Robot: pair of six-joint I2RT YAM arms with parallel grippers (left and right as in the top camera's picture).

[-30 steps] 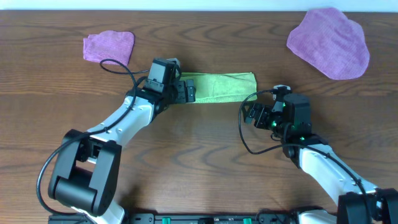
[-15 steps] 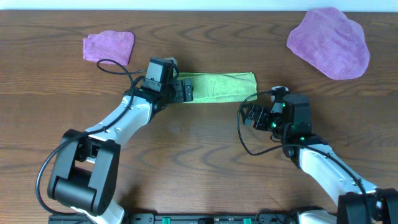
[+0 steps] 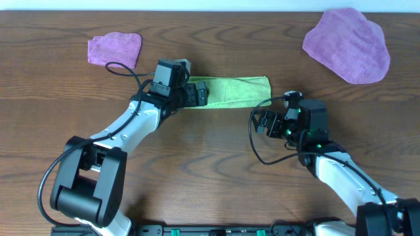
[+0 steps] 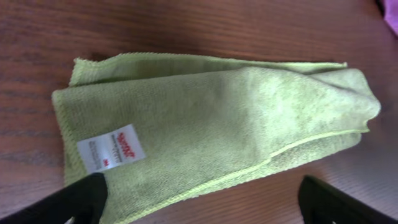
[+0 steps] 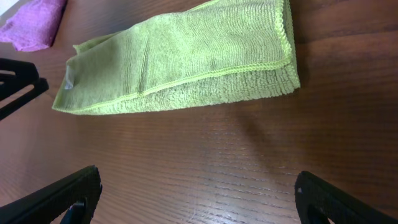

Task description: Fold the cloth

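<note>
1. Dark brown wood-grain table (image 3: 210,177), both arms reach in from the near edge.
2. Large crumpled purple cloth (image 3: 346,44) at far right.
3. Lime-green microfibre cloth (image 3: 236,90), folded into a long strip, lies flat at ctr-far, btwn the two purple ones.
4. Small bunched purple cloth (image 3: 115,49) at far left.
5. Left gripper (image 3: 199,95) at strip's left end, fingers spread wide, nothing held.
6. Right gripper (image 3: 261,122) over bare wood near strip's right end, fingers wide apart, empty.
7. White tag (image 4: 112,151) faces up at cloth's left end.
</note>
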